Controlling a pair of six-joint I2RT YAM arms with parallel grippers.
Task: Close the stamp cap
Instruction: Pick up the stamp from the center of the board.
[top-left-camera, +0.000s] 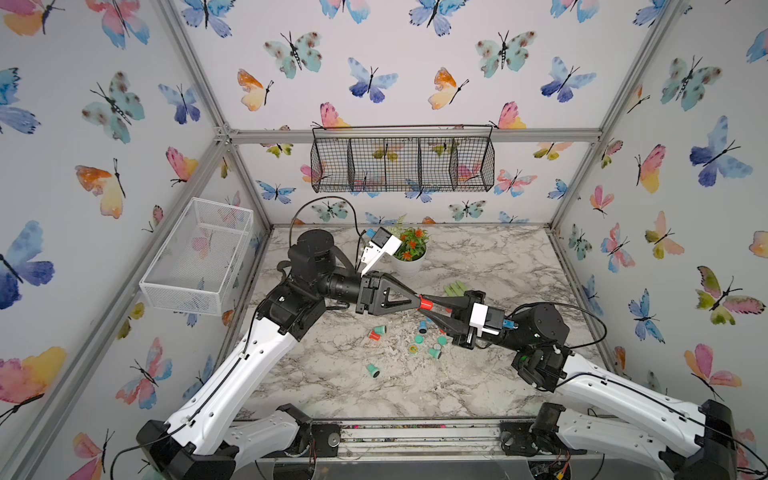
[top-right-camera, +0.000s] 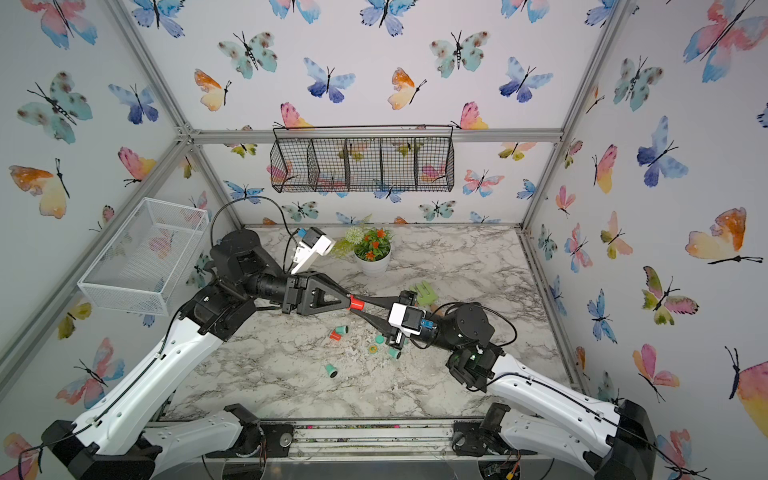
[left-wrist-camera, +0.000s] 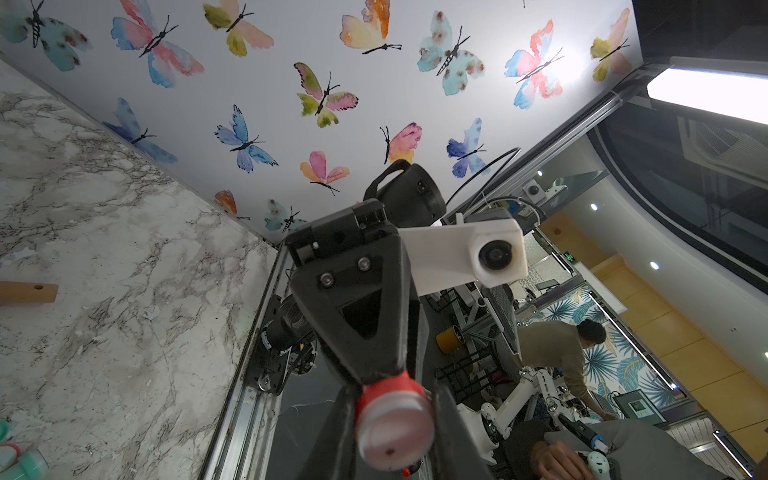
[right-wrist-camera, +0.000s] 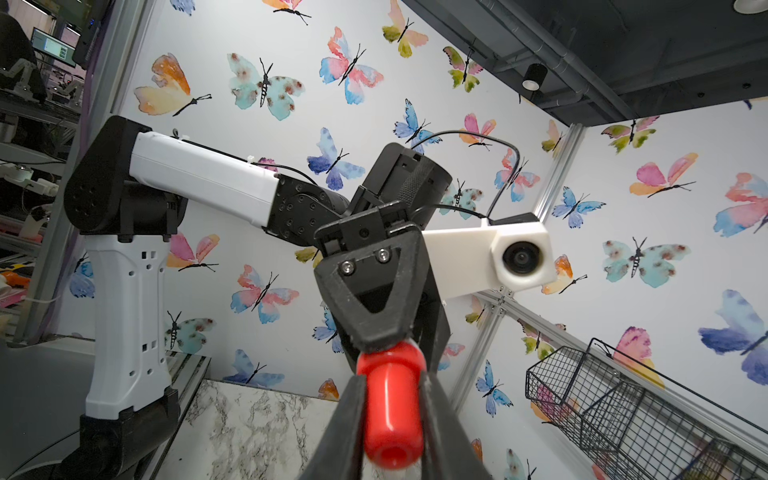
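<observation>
The red stamp (top-left-camera: 425, 304) is up in the air over the middle of the bench (top-left-camera: 478, 374), lying on its side, and both tools have hold of it. The left tool (top-left-camera: 417, 301) reaches in from 9 o'clock and is clenched tight on that end of the stamp. The right tool (top-left-camera: 435, 306) reaches in from 3 o'clock and grasps the other end. In the left wrist view the stamp's pale round cap (left-wrist-camera: 395, 428) faces the camera with a red ring behind it, and the left tool's black fingers (left-wrist-camera: 338, 436) sit close on each side. I cannot tell if the cap is pushed all the way on. In the right wrist view the right tool's fingers (right-wrist-camera: 345, 428) touch the smooth red body on both sides. On the bench, at 6 o'clock from the held stamp, lie some little stamps (top-left-camera: 377, 333), mostly teal with a bit of orange. A white flower pot (top-left-camera: 408, 266) with orange flowers stands at 12 o'clock. A green thing (top-left-camera: 455, 288) lies at 2 o'clock, just behind the right tool. A white basket (top-left-camera: 183, 299) hangs on the wall at 9 o'clock, and a black wire basket (top-left-camera: 403, 166) hangs on the back wall at 12 o'clock.
</observation>
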